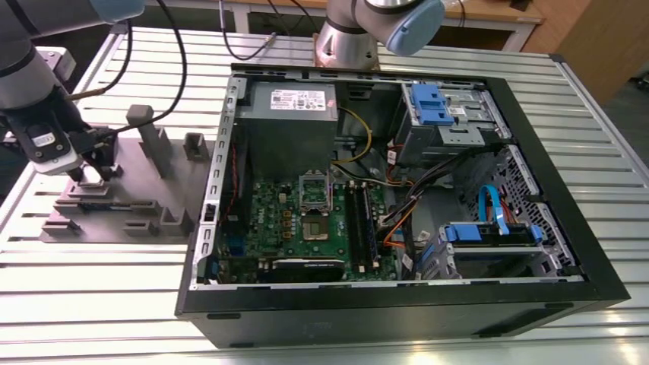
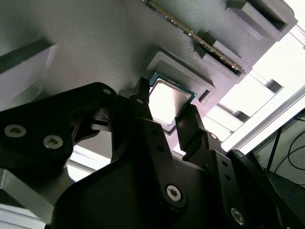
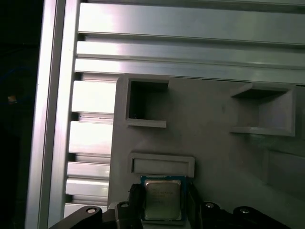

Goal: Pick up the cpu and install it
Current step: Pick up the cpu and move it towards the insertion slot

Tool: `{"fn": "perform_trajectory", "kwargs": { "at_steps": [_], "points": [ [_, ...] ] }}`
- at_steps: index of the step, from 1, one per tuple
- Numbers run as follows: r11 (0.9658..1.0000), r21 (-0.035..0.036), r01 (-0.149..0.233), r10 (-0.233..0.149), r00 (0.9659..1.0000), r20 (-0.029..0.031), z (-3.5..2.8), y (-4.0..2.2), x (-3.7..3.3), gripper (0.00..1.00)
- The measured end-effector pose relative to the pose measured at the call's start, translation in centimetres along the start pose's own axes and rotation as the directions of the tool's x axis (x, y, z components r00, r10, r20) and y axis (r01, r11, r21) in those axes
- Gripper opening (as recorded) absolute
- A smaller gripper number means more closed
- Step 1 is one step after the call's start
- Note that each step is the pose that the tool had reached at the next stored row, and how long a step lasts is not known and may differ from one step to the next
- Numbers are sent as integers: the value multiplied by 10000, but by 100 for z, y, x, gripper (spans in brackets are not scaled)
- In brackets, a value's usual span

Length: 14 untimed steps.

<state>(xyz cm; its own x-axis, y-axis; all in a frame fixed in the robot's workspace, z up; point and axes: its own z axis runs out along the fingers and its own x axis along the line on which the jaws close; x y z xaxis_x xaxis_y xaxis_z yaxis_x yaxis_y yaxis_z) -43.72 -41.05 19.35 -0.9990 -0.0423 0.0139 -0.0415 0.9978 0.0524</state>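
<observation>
The cpu (image 3: 162, 198) is a small square chip with a silvery top and a thin rim. It sits between my gripper's two black fingers (image 3: 136, 196) in both wrist views, just off a grey fixture (image 2: 95, 43). My gripper (image 2: 166, 110) is shut on the cpu (image 2: 167, 99), one finger on each opposite edge. In the exterior view my gripper (image 1: 91, 179) hangs over the grey fixture (image 1: 121, 199) at the exterior view's left, well apart from the open computer case. The green motherboard (image 1: 304, 224) lies inside the case, its socket frame (image 1: 312, 186) hinged up.
The black computer case (image 1: 568, 251) lies open on a slatted aluminium table (image 1: 102, 258). It holds a grey power supply (image 1: 289, 114), blue drive brackets (image 1: 492, 232) and loose cables. Upright posts (image 1: 152, 141) rise from the fixture. A second arm's base (image 1: 350, 42) stands behind the case.
</observation>
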Motion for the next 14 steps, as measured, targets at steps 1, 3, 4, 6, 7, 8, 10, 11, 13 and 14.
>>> {"fn": "perform_trajectory", "kwargs": {
  "at_steps": [1,3,4,6,7,8,10,11,13,14],
  "points": [
    [10000,0,0,0,10000,-1,-14,1,0,47],
    [10000,0,0,0,10000,-1,-41,2,1,47],
    [10000,0,0,0,10000,-1,-53,3,1,47],
    [10000,0,0,0,10000,-1,-76,4,1,47],
    [10000,0,0,0,10000,-1,-89,5,1,47],
    [10000,0,0,0,10000,-1,-102,5,2,47],
    [10000,0,0,0,10000,-1,-128,7,2,47],
    [10000,0,0,0,10000,0,-137,7,2,47],
    [10000,-2,0,0,10000,3,-137,7,2,47],
    [10000,-2,0,0,10000,3,-138,7,2,47]
  ]
}}
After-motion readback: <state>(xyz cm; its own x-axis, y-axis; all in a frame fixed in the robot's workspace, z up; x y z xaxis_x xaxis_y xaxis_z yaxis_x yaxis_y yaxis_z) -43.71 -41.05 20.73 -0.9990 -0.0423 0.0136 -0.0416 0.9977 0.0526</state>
